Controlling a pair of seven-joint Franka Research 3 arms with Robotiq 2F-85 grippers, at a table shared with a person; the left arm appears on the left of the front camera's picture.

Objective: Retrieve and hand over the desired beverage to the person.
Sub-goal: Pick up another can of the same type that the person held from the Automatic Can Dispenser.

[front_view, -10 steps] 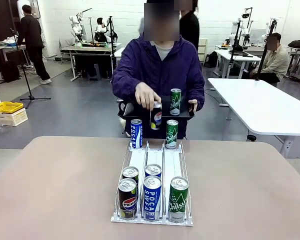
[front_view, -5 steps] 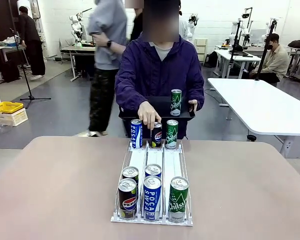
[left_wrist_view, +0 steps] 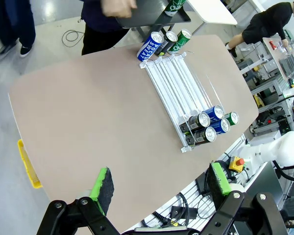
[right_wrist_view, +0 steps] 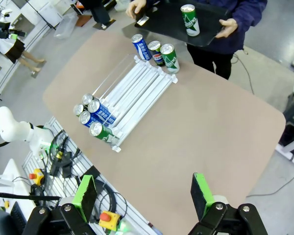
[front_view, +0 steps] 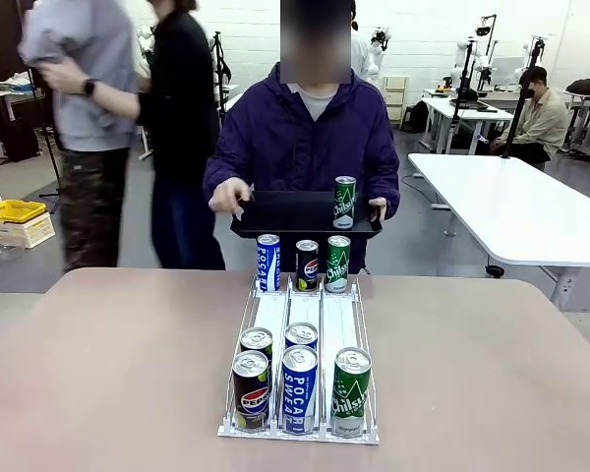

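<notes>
The person (front_view: 305,138) in the purple jacket stands at the far side holding a black tray (front_view: 285,212) with one green can (front_view: 345,202) on it. A white three-lane rack (front_view: 305,320) lies on the brown table. At its far end stand a blue Pocari can (front_view: 267,263), a Pepsi can (front_view: 307,265) and a green can (front_view: 337,264). Two Pepsi cans (front_view: 251,390), two Pocari cans (front_view: 299,388) and a green can (front_view: 351,390) fill its near end. My left gripper (left_wrist_view: 160,181) and right gripper (right_wrist_view: 143,195) hang open high above the table, holding nothing.
Two bystanders (front_view: 128,118) pass behind the person at the back left. A white table (front_view: 516,206) stands at the right and a yellow crate (front_view: 13,211) on the floor at the left. The brown table (front_view: 108,364) is bare on both sides of the rack.
The person's hand set the Pepsi can into the rack's far middle lane and drew back to the tray's edge. Bystanders walked in behind. Neither gripper's state changed.
</notes>
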